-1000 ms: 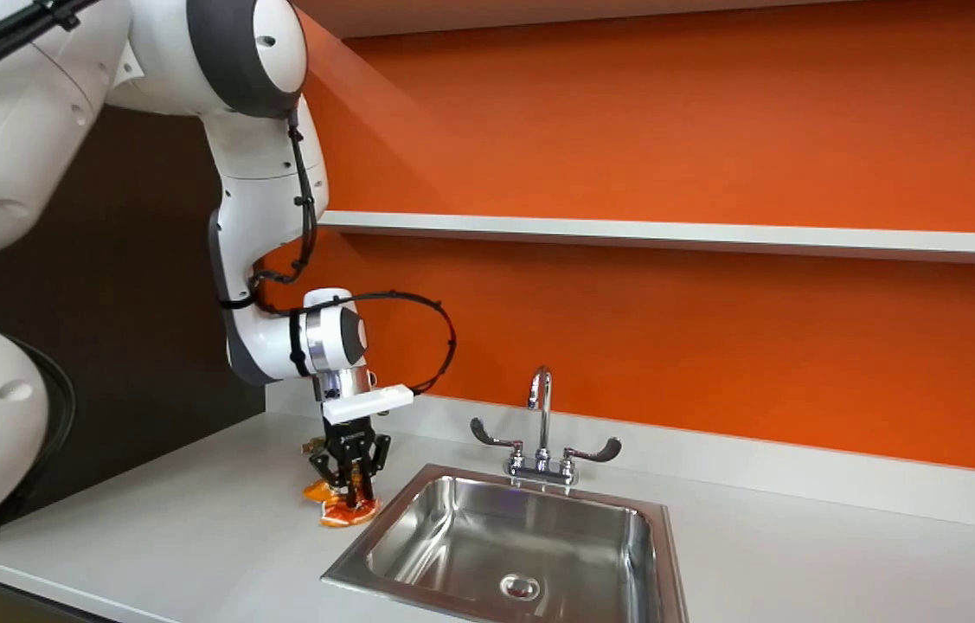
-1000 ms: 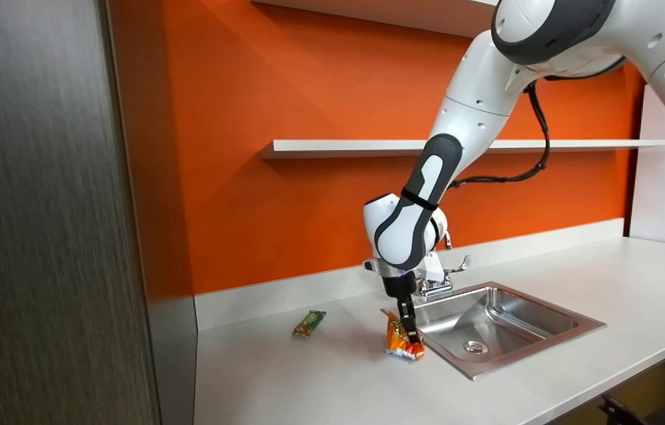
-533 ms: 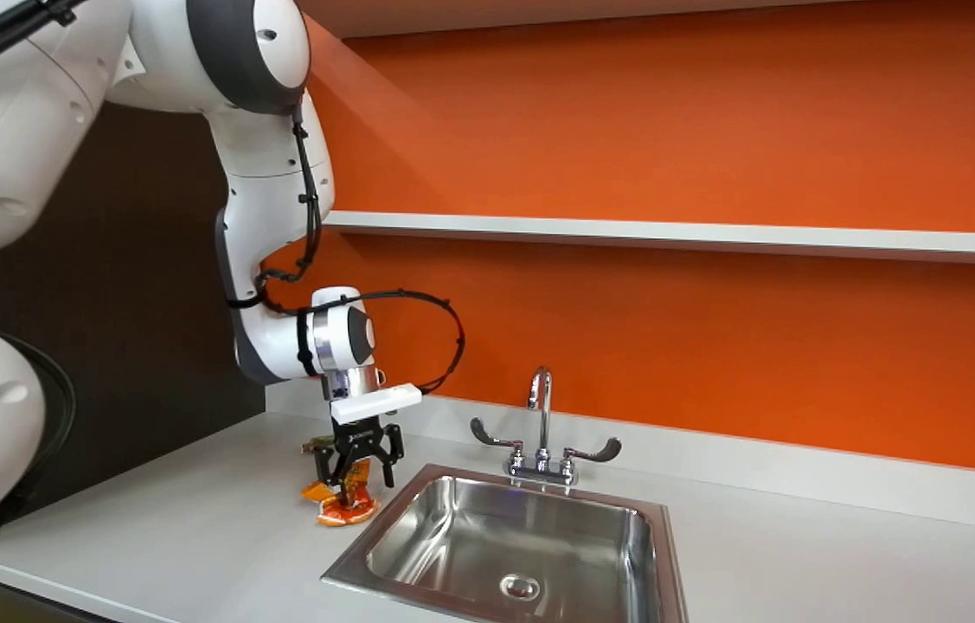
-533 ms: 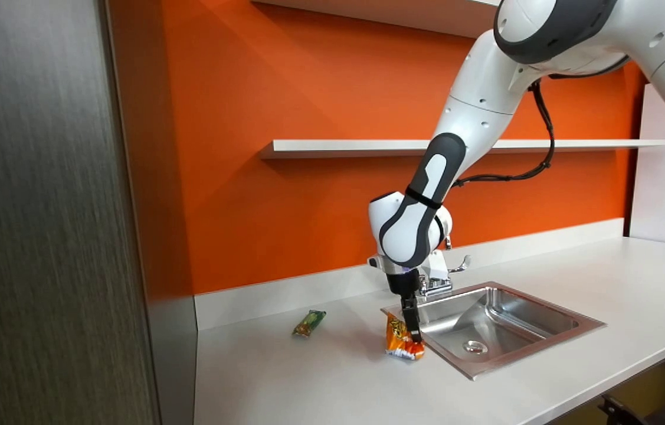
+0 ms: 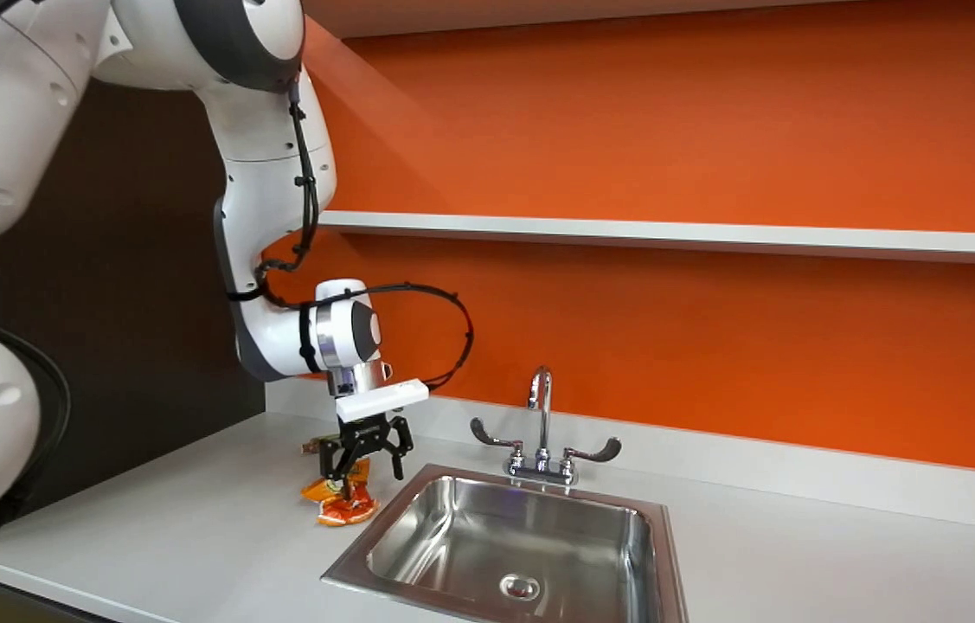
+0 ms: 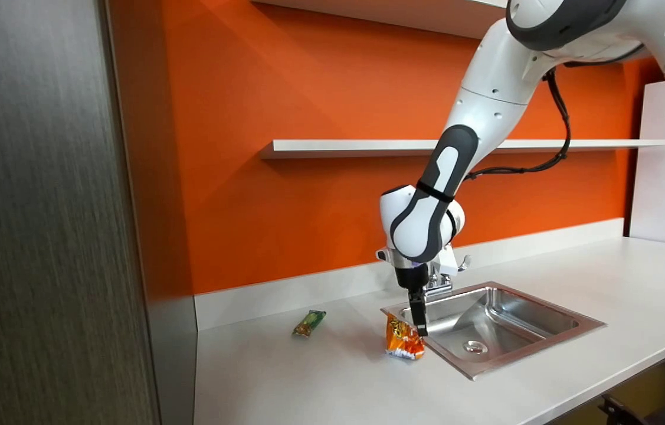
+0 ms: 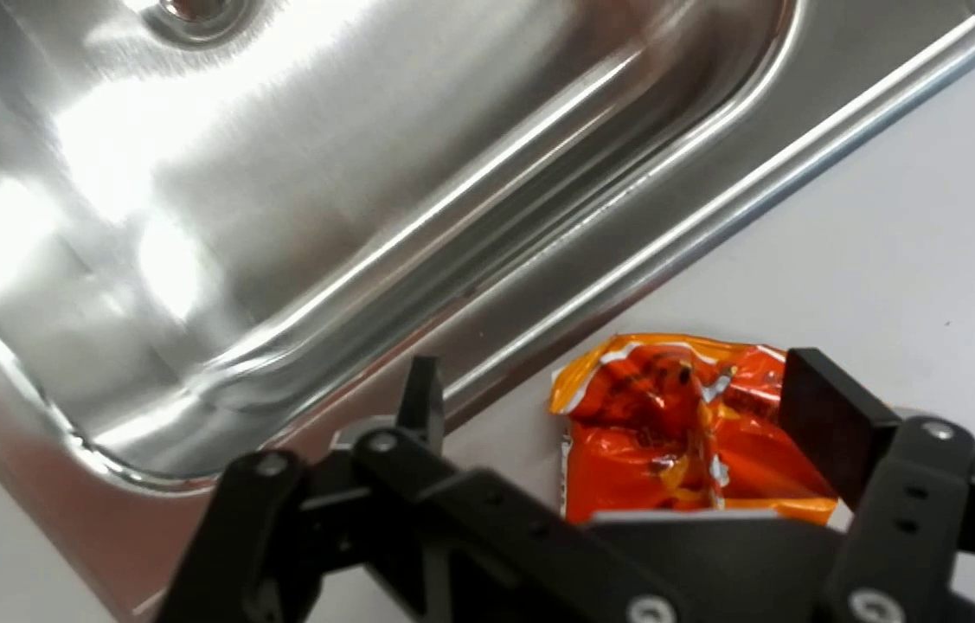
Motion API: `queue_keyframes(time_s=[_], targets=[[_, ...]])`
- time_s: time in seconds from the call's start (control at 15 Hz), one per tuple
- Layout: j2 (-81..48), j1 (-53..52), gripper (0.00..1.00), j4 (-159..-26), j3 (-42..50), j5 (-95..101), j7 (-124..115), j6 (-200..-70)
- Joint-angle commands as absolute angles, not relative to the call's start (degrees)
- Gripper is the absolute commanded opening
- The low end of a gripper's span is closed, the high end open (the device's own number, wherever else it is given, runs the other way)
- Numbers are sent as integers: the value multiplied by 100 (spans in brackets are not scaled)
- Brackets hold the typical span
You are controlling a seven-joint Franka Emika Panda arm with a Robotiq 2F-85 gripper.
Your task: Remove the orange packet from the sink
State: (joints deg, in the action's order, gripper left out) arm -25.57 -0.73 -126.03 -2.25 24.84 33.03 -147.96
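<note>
The crinkled orange packet (image 6: pixel 401 341) lies on the counter beside the sink (image 6: pixel 521 327), close to its rim and outside the basin, in both exterior views. My gripper (image 5: pixel 372 484) hangs just above the packet and a little towards the sink, jaws wide apart. Looking down in the wrist view, the packet (image 7: pixel 651 433) shows between the spread fingers, nearer the right-hand one; neither holds it. Its lower edge is covered by the gripper body. No packet is in the bare steel basin (image 7: pixel 297 147).
A small green packet (image 6: pixel 309 323) lies on the counter towards the back wall. Behind the sink stands a chrome faucet (image 5: pixel 542 424) with two handles. A white shelf (image 5: pixel 677 232) runs along the orange wall above. A dark panel (image 6: pixel 149 295) borders the counter.
The fingers, close together at the packet a second ago, have spread and let it go. My gripper has risen slightly and shifted towards the sink. The packet has stayed on the counter.
</note>
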Motion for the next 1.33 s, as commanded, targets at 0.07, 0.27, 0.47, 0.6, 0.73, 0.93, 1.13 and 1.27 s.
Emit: queue_keyframes(time_s=[0.07,0.27,0.47,0.6,0.73,0.93,1.13,1.27], targets=[[-1972,134,100,-13182,-217,2427,3326,-15091],[-1701,287,100,-13459,-130,2239,3165,-15274],[-1467,500,100,-13702,-25,1821,2956,-15366],[-1344,638,100,-13838,50,1492,2831,-15413],[-1276,745,100,-13928,134,1186,2667,-15416],[-1217,872,100,-14016,261,791,2391,-15430],[-1170,935,100,-14082,392,523,2075,-15416],[-1154,947,100,-14124,480,428,1907,-15409]])
